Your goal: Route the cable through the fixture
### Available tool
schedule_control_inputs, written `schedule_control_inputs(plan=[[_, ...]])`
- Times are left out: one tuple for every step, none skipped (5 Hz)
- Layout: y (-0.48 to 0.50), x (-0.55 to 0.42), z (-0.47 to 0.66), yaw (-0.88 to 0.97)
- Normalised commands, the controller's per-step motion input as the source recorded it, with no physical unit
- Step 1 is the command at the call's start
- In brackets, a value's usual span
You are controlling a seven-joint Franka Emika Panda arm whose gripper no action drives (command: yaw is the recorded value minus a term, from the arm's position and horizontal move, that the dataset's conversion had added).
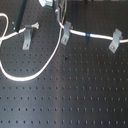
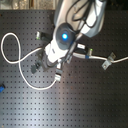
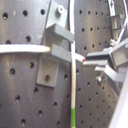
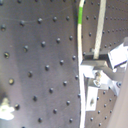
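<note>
The cable (image 1: 102, 38) is a long white cord that loops over the first exterior view's left, rises to the fixture (image 1: 66, 31) and runs on to the right, with its blue band (image 1: 88, 35) just past the fixture. In the first wrist view the cable (image 3: 74, 90) lies against the grey fixture (image 3: 52, 50) at its slotted top. My gripper (image 3: 97, 61) hangs right beside the fixture. Its fingers (image 3: 96, 53) stand a little apart with the cable between them. In the second exterior view the arm (image 2: 65, 37) hides the fixture.
A grey clip with a frayed white tuft (image 1: 27, 36) stands to the first exterior view's left of the fixture. A wider slanted clip (image 1: 115, 40) carries the cable at the right. The black board (image 1: 75, 95) is perforated all over. The cable's loop (image 2: 7, 50) shows in the second exterior view.
</note>
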Motion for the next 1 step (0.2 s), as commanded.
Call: schedule_control_inputs(plan=[[0.001,0.001,0.05,0.0]])
